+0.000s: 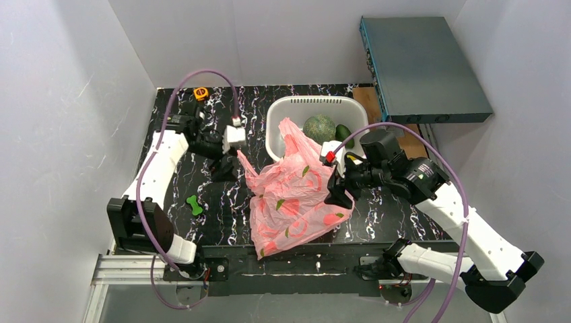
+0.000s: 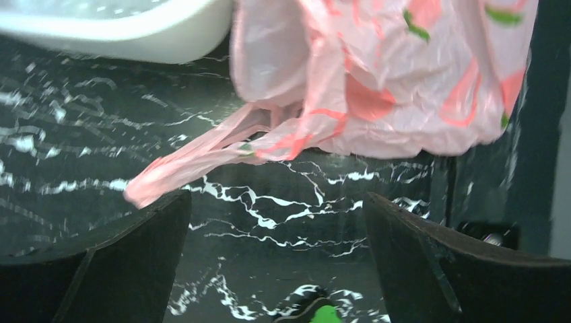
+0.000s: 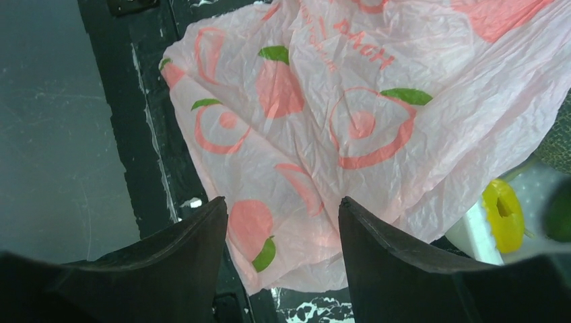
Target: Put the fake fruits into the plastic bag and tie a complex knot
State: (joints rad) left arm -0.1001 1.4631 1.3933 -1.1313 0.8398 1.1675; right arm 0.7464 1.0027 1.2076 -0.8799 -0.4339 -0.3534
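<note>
Where the overhead camera looks down, the pink bag [image 1: 289,195] lies crumpled in the middle of the black marbled desk [image 1: 202,229], its far end draped over the near rim of the white basket [image 1: 276,121]. Inside the basket, beyond the bag, the melon [image 1: 319,128] and the avocado [image 1: 343,132] sit side by side. The left gripper [image 1: 225,168] hangs just left of the bag, the right gripper [image 1: 340,195] sits at the bag's right edge, and a green toy [image 1: 195,205] lies on the desk near the left arm. From the left wrist, the left gripper [image 2: 277,256] stands wide with nothing between its fingers [image 2: 135,269]; the bag [image 2: 377,87] bulges ahead, one twisted handle [image 2: 195,158] trailing onto the desk towards the left finger, with the basket [image 2: 135,27] at the upper left. From the right wrist, the right gripper [image 3: 283,249] hangs over the flattened bag [image 3: 323,121], jaws apart, the plastic showing between them and not pinched. At the right edge the yellow fruit [image 3: 503,215] rests in the basket [image 3: 471,239], just beside the bag's edge.
</note>
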